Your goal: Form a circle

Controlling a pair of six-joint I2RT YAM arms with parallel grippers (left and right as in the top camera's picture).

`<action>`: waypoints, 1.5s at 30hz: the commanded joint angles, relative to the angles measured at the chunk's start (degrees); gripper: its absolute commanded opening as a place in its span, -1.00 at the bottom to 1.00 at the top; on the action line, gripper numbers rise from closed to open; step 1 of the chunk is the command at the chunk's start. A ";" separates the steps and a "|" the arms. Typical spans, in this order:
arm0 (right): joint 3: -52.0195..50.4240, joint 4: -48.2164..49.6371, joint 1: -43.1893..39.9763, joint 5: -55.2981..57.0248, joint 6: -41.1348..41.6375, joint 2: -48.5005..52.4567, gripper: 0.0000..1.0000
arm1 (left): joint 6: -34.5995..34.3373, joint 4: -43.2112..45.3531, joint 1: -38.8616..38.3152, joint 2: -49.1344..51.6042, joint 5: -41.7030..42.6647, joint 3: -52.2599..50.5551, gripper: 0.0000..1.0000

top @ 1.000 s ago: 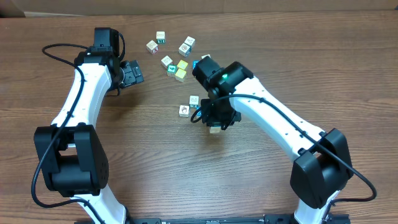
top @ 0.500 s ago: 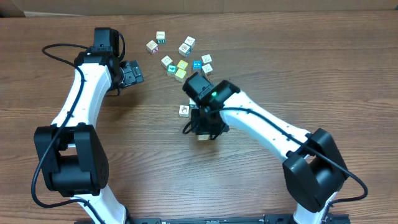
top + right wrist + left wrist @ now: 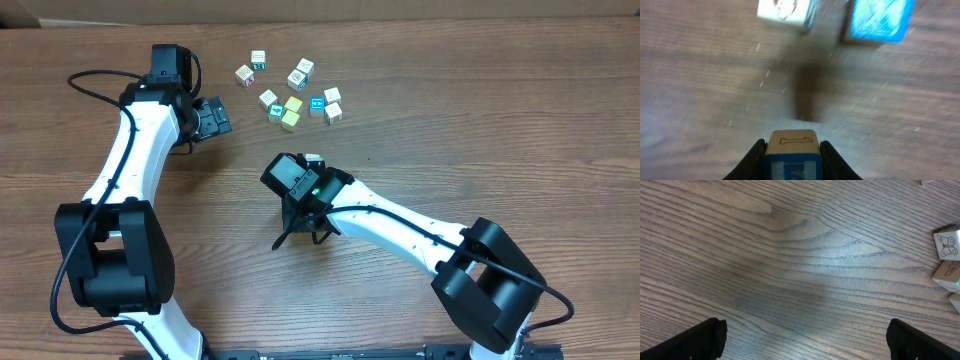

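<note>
circle [image 3: 875,20] gains a piece: right end effector [image 3: 791,157], gripping a blue-faced cube [image 3: 791,142], has swung left and down; left end effector [image 3: 214,117] gapes.

We can read little. The blue-faced cube [image 3: 791,142] clamped in the right claw [image 3: 792,156] carries an outlined 1 lying sideways on its pale top. The white mark on its blue face is cut off. A white cube [image 3: 947,244] shows a red butterfly outline.
</note>
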 commanded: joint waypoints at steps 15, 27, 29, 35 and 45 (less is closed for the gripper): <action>-3.32 6.43 -0.15 6.82 0.94 1.53 -0.52 | 0.09 -0.13 -0.37 0.39 -0.70 0.85 0.99; -3.32 8.72 -0.46 7.48 0.76 5.38 -0.37 | 0.09 -0.13 -0.35 0.39 -0.70 0.85 0.99; -3.32 8.76 -0.48 7.48 0.76 5.38 -0.17 | 0.09 -0.13 -0.37 0.39 -0.70 0.85 0.99; -3.32 8.33 -0.48 7.19 0.79 5.38 0.09 | 0.09 -0.15 -0.37 0.39 -0.70 0.85 0.99; -3.32 7.72 -0.48 4.57 0.79 5.38 -0.39 | 0.09 -0.13 -0.37 0.39 -0.70 0.85 0.99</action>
